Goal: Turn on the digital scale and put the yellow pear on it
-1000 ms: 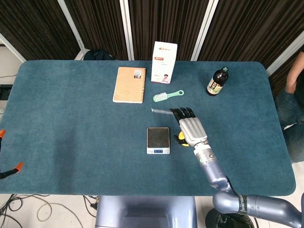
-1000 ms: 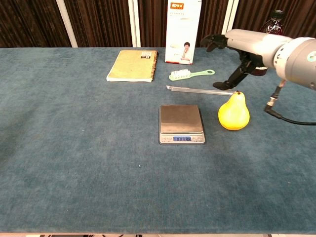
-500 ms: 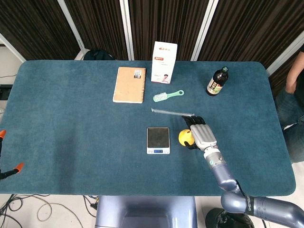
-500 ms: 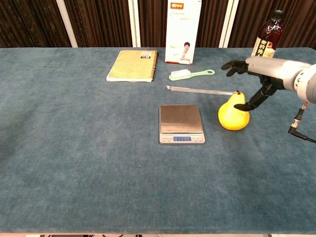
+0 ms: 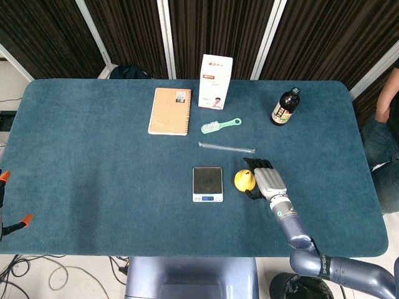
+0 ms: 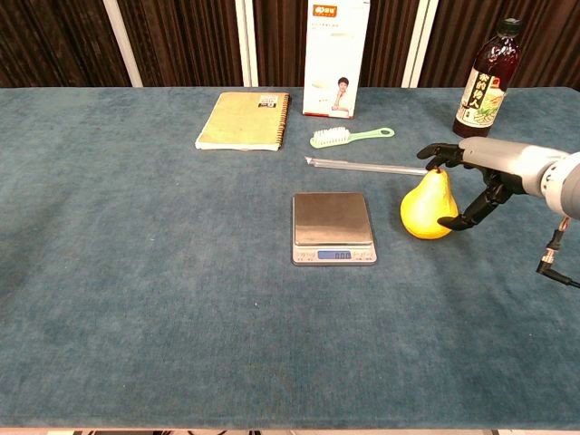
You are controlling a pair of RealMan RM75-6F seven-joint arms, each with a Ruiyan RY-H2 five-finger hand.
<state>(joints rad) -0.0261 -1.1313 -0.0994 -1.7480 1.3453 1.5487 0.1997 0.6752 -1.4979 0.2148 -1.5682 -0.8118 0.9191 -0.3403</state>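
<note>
Table (image 6: 136, 299) clutter (clear tube (image 6: 367, 165)) flanks pear (image 6: 428, 208).

— What sort of place is this?
— A staged test room or lab, not a home; one table (image 5: 75, 156) covered in teal felt, dark ribbed curtains (image 5: 218, 31) with white posts behind it.
— Anything else?
— Loose cables (image 5: 37, 268) on the pale floor by the near edge; my orange-tipped left gripper at the left side; a seated person (image 5: 386, 118) at the right edge.
</note>
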